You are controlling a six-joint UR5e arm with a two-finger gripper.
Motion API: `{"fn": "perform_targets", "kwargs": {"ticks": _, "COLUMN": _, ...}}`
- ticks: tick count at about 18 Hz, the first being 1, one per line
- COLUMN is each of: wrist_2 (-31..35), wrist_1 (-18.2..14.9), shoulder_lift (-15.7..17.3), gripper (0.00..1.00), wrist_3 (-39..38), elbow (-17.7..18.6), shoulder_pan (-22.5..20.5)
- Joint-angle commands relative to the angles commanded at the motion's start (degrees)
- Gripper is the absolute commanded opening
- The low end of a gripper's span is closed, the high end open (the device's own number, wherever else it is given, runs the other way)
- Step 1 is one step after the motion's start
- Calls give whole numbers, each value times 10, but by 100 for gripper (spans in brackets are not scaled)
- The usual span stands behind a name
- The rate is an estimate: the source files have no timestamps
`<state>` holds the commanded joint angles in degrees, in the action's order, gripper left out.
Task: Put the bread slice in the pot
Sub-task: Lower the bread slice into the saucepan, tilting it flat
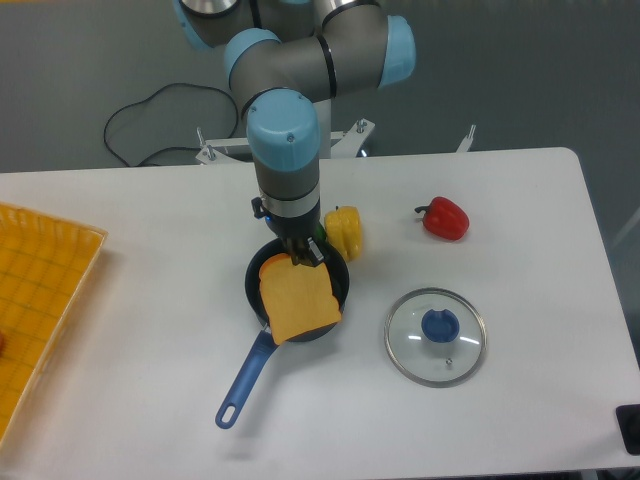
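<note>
The bread slice (297, 299), yellow-orange with a darker crust at its top, hangs tilted over the pot (258, 284) and covers most of its opening. My gripper (304, 253) is shut on the slice's upper edge, pointing straight down above the pot's far rim. The pot is a small dark round pan in the middle of the table, with its long blue handle (243, 383) running toward the front left. The pot's inside is mostly hidden behind the slice.
A yellow bell pepper (344, 231) sits just behind the pot on the right. A red pepper (445, 218) lies farther right. A glass lid with a blue knob (436, 335) rests right of the pot. A yellow basket (35, 300) stands at the left edge.
</note>
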<state>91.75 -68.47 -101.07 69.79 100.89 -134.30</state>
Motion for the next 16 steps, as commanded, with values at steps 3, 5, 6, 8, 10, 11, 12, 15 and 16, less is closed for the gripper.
{"fn": "perform_targets", "kwargs": {"ticks": 3, "wrist_2": 2, "wrist_1": 2, "shoulder_lift": -2, "gripper": 6, "wrist_3": -1, "elbow": 8, "shoulder_pan": 6}}
{"fn": "perform_targets", "kwargs": {"ticks": 5, "wrist_2": 2, "wrist_1": 3, "shoulder_lift": -3, "gripper": 7, "wrist_3": -2, "elbow": 11, "shoulder_pan": 7}}
{"fn": "perform_targets", "kwargs": {"ticks": 6, "wrist_2": 2, "wrist_1": 4, "shoulder_lift": -3, "gripper": 7, "wrist_3": -2, "elbow": 11, "shoulder_pan": 10}}
{"fn": "perform_targets", "kwargs": {"ticks": 8, "wrist_2": 6, "wrist_1": 4, "shoulder_lift": -4, "gripper": 7, "wrist_3": 0, "elbow": 18, "shoulder_pan": 13}}
{"fn": "perform_targets", "kwargs": {"ticks": 10, "wrist_2": 22, "wrist_1": 5, "shoulder_lift": -4, "gripper": 7, "wrist_3": 0, "elbow": 20, "shoulder_pan": 15}}
{"fn": "perform_targets", "kwargs": {"ticks": 11, "wrist_2": 23, "wrist_1": 6, "shoulder_lift": -5, "gripper": 7, "wrist_3": -1, "elbow": 20, "shoulder_pan": 16}}
{"fn": "perform_targets", "kwargs": {"ticks": 12, "wrist_2": 24, "wrist_1": 5, "shoulder_lift": -6, "gripper": 7, "wrist_3": -2, "elbow": 20, "shoulder_pan": 18}}
{"fn": "perform_targets", "kwargs": {"ticks": 15, "wrist_2": 24, "wrist_1": 5, "shoulder_lift": -6, "gripper": 7, "wrist_3": -1, "elbow": 22, "shoulder_pan": 18}}
{"fn": "perform_targets", "kwargs": {"ticks": 16, "wrist_2": 24, "wrist_1": 6, "shoulder_lift": -6, "gripper": 7, "wrist_3": -2, "elbow": 25, "shoulder_pan": 18}}
